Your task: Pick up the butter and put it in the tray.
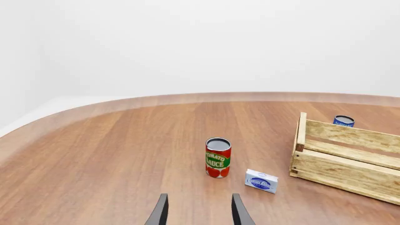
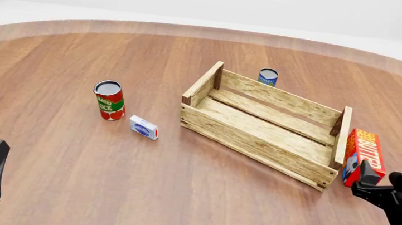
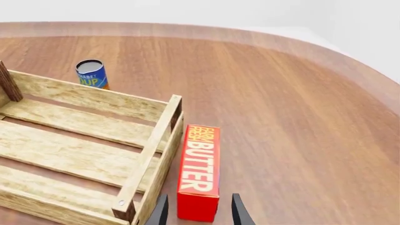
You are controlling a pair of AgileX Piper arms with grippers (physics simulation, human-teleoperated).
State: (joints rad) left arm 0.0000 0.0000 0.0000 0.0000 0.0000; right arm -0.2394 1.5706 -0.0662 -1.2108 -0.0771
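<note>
2 tools sit at the near edge of the desk (image 2: pixel 176 199). The right tool (image 3: pixel 198 211) has its fingers spread, one on each side of the near end of the butter (image 3: pixel 200 171) without pinching it. That red carton lies on the desk just beside the right end of the tray (image 2: pixel 263 131), outside it, and reads "FARM FRESH" in yellow-orange and "BUTTER" in white. The left tool (image 1: pixel 198 212) is also spread, holding nothing, at the near left and well apart from everything. Beyond it stands a red and green can (image 1: pixel 218 157) labelled "TOMATO SAUCE", with a small white-and-blue box (image 1: pixel 261 181) just to its right; the box's writing is too small to read. A blue can (image 3: pixel 91 73) marked "SOUP" stands beyond the tray's far wall.
</note>
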